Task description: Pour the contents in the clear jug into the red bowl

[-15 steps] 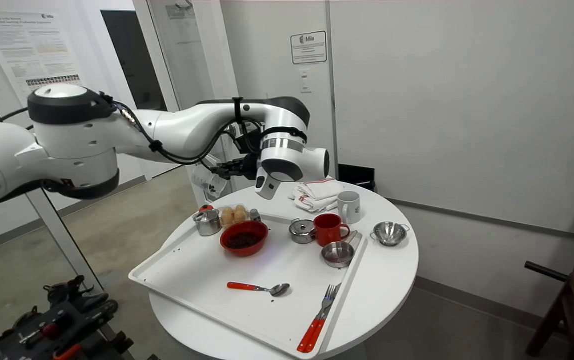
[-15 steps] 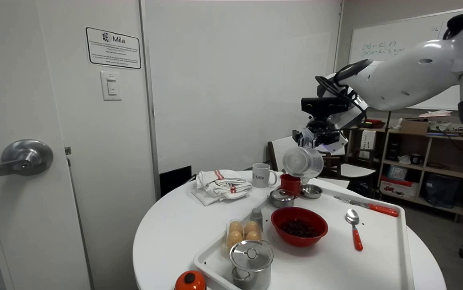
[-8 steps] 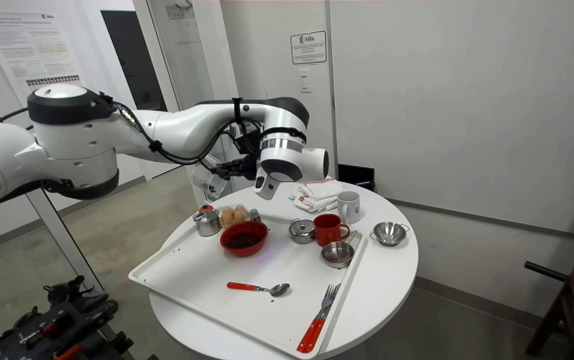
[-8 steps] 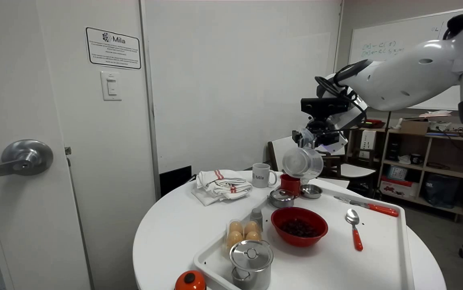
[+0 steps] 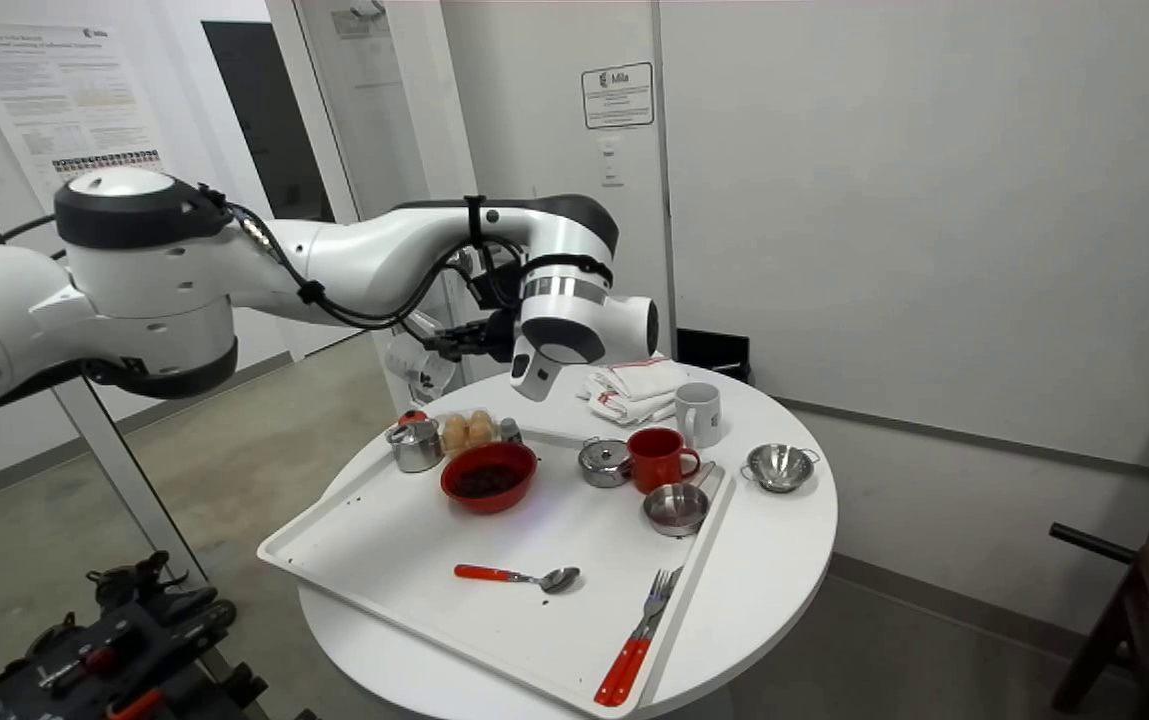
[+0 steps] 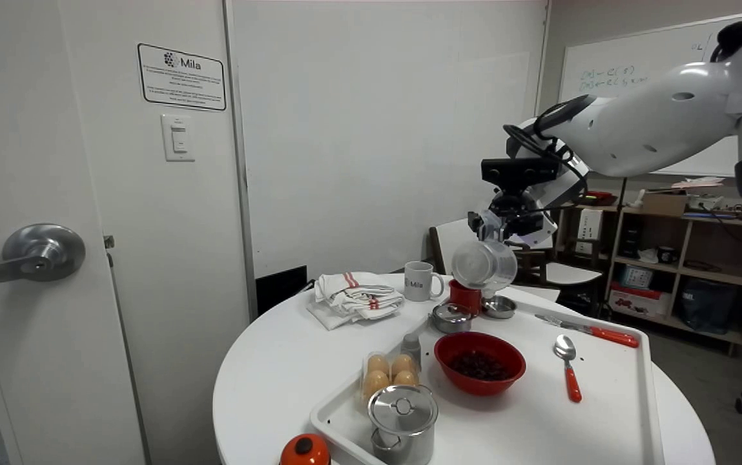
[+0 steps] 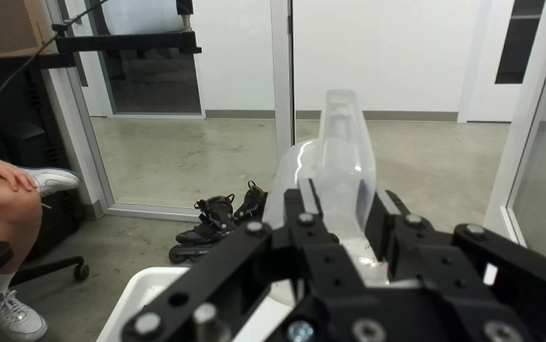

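Observation:
The clear jug [image 6: 484,266] hangs tilted on its side in the air, its handle held by my gripper [image 6: 490,223]. It also shows in an exterior view [image 5: 421,362] and in the wrist view [image 7: 288,190]. In the wrist view my gripper [image 7: 344,202] has its fingers [image 7: 307,199] on both sides of the handle. Some dark marks show on the jug; I cannot tell whether anything is inside. The red bowl [image 6: 480,382] stands on the tray with dark bits in it, also in an exterior view [image 5: 489,505]. The jug appears higher than the bowl in both exterior views.
The white tray [image 5: 384,570] bears a spoon [image 5: 560,579], a fork and knife [image 5: 624,670], a red mug [image 5: 656,460], lidded pots [image 6: 403,413], a steel pan [image 5: 676,510] and several eggs [image 6: 377,381]. A white mug [image 6: 418,282] and folded towels [image 6: 358,294] stand behind.
The jug and gripper have shifted very slightly, with the jug a little lower in an exterior view. The objects on the table have not moved.

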You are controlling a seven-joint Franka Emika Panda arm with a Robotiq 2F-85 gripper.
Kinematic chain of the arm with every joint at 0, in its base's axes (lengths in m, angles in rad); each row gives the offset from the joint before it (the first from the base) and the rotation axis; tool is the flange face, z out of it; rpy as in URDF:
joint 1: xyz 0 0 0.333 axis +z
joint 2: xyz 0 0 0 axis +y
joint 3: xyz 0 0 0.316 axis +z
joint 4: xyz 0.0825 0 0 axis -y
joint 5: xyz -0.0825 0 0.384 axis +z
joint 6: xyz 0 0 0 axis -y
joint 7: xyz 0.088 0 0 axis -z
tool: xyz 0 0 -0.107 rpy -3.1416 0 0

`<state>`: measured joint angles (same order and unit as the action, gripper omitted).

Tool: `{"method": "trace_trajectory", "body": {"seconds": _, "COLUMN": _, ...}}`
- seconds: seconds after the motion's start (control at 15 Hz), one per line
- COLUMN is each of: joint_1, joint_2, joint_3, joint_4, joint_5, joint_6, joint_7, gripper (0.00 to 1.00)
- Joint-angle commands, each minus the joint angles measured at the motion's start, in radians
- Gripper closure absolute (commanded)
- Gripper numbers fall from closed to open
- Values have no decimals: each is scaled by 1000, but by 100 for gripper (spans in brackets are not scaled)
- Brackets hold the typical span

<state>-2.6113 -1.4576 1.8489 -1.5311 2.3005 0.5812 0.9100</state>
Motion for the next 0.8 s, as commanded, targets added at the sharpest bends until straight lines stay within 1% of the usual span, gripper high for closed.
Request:
{"method": "trace_trajectory", "body": {"seconds": 0.0, "joint_1": 36, "joint_2": 74, "joint_3": 30, "joint_4": -56, "joint_5": -130, "joint_6": 123, "joint_7": -70, "gripper": 93}}
{"method": "trace_trajectory", "body": {"seconds": 0.33, "joint_1": 138, "joint_2": 105, "joint_3": -12, "joint_4": -138, "joint_5": -252, "joint_6": 309, "joint_7": -183, "gripper": 93}}
{"method": "trace_trajectory", "body": {"seconds": 0.53, "joint_1": 193, "joint_2": 127, "joint_3": -27, "joint_4": -178, "joint_5": -308, "joint_6": 391, "joint_7": -204, "gripper": 93}}
{"method": "trace_trajectory", "body": {"seconds": 0.73, "joint_1": 254, "joint_2": 137, "joint_3": -65, "joint_4": -215, "joint_5": -376, "joint_6": 460, "joint_7": -206, "gripper": 93}}
